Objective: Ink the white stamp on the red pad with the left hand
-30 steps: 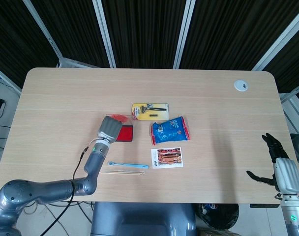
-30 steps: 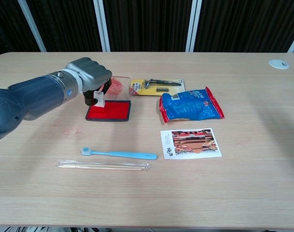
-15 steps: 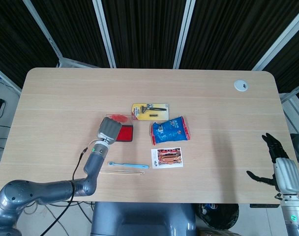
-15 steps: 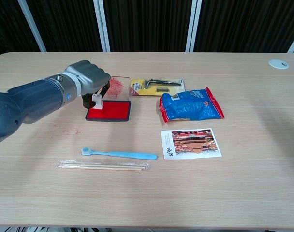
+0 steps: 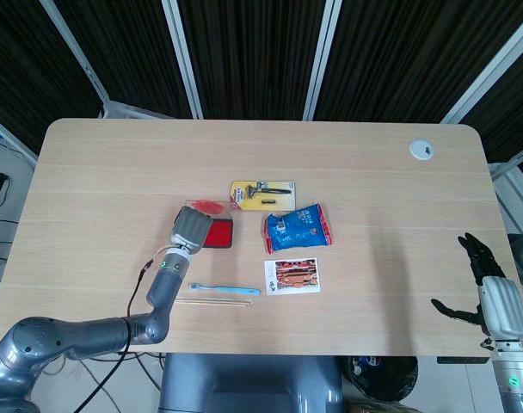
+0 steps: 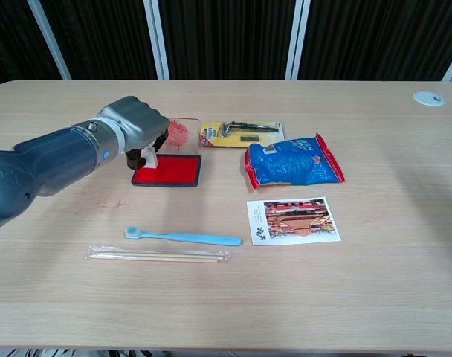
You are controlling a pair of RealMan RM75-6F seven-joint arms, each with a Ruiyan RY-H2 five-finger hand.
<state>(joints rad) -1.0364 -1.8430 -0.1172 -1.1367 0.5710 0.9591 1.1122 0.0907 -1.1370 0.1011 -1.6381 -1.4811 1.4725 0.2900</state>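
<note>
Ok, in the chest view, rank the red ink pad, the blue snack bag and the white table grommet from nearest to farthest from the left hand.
1. Red ink pad, right beneath the left hand.
2. Blue snack bag, mid-table to the right.
3. White table grommet, far right corner.

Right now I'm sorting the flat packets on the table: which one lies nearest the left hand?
The yellow razor card lies nearest the left hand, just past the red ink pad; the blue snack bag and photo card are farther.
</note>
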